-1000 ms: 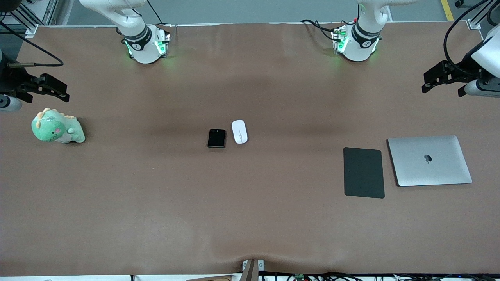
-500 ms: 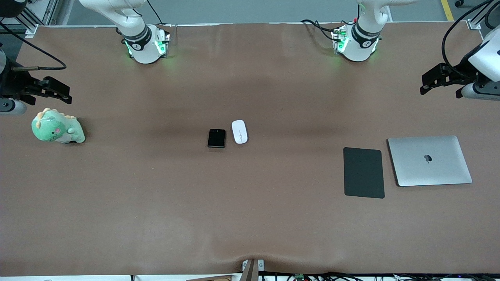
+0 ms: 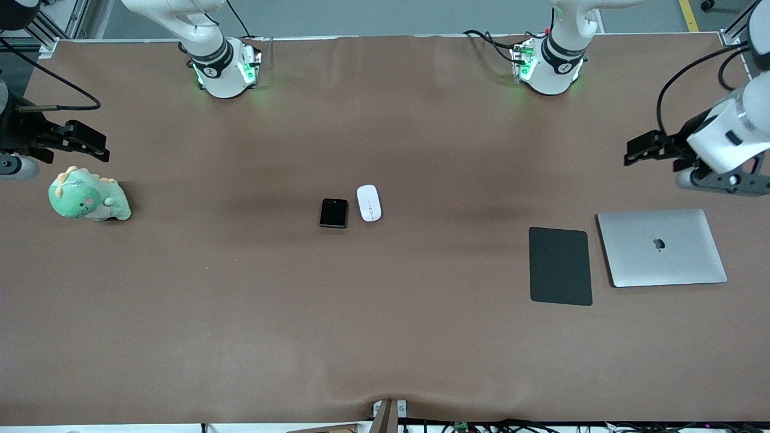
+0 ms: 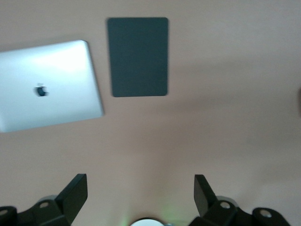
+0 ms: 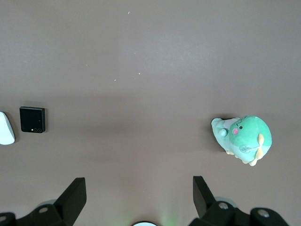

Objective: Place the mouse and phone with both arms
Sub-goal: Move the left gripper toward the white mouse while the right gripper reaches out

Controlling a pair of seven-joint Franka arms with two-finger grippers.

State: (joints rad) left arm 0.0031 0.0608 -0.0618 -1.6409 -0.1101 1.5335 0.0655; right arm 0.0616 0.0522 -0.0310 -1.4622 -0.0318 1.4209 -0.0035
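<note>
The white oval mouse (image 3: 369, 202) and the small black phone (image 3: 333, 213) lie side by side at the table's middle, the phone toward the right arm's end. Both also show in the right wrist view, the phone (image 5: 32, 119) whole and the mouse (image 5: 5, 128) cut by the frame edge. My left gripper (image 3: 646, 150) hangs open and empty over bare table at the left arm's end, with nothing between its fingers in the left wrist view (image 4: 141, 195). My right gripper (image 3: 84, 144) hangs open and empty at the right arm's end (image 5: 139, 195).
A dark-grey pad (image 3: 560, 266) and a closed silver laptop (image 3: 662, 247) lie side by side at the left arm's end, both seen in the left wrist view, pad (image 4: 138, 56) and laptop (image 4: 47, 84). A green plush dinosaur (image 3: 87, 196) sits below the right gripper.
The left arm has lowered its gripper, closer to the laptop. The right gripper has barely shifted. Mouse and phone have not moved.
</note>
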